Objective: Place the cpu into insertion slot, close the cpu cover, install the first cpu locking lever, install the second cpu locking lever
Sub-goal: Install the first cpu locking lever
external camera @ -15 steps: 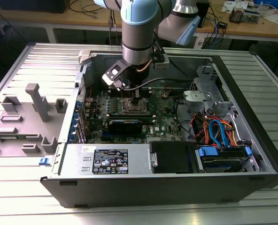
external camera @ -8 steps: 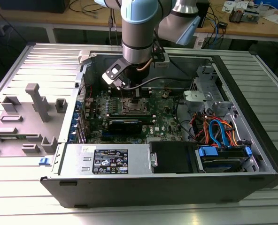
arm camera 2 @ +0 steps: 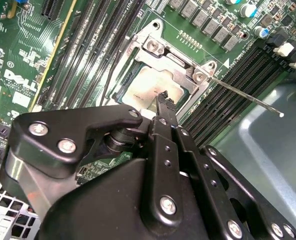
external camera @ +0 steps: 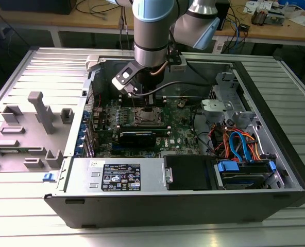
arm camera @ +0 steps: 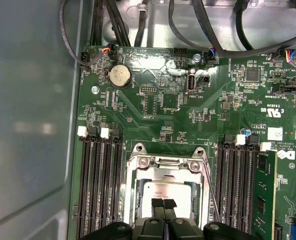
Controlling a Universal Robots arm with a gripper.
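Note:
The cpu (arm camera: 163, 191) (arm camera 2: 145, 89) sits in the insertion slot (external camera: 145, 117) on the green board, its dull silver top showing. The cpu cover (arm camera: 163, 165) (arm camera 2: 174, 59) lies flat around it, with the chip seen through its window. My gripper (arm camera: 164, 204) (arm camera 2: 162, 99) (external camera: 142, 98) is shut, its black tips together just over the cpu's edge, holding nothing I can see. One thin locking lever (arm camera 2: 243, 95) (arm camera: 210, 192) sticks out unlatched from a socket corner over the memory slots. A second lever wire (arm camera 2: 110, 75) runs along the opposite side.
Long black memory slots (arm camera: 98, 185) (arm camera: 238, 180) flank the socket on both sides. The open computer case wall (external camera: 142, 177) surrounds the board. Drive cables (external camera: 240, 144) lie at the exterior view's right. A grey fixture plate (external camera: 34, 128) stands at its left.

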